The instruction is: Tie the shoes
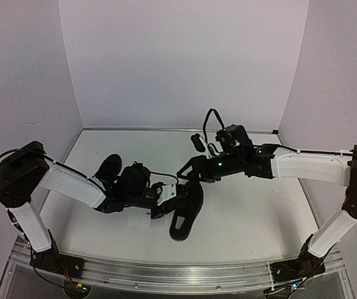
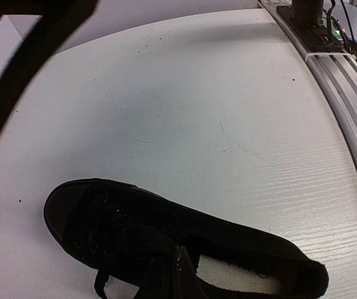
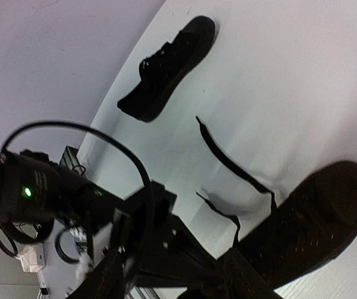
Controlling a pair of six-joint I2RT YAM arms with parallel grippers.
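Shoes [image 3: 169, 62] both show from the right wrist, only one from the left; left gripper [image 1: 174, 200], right gripper [image 1: 187, 169] jaws unclear.

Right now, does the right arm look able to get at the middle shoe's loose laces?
Probably yes. The right pincer hangs close to the middle shoe, whose laces lie loose on the table. The left pincer sits right beside that shoe and could crowd the approach.

Soft even light, faint shadows, close foreground blurred, edges perhaps bowed
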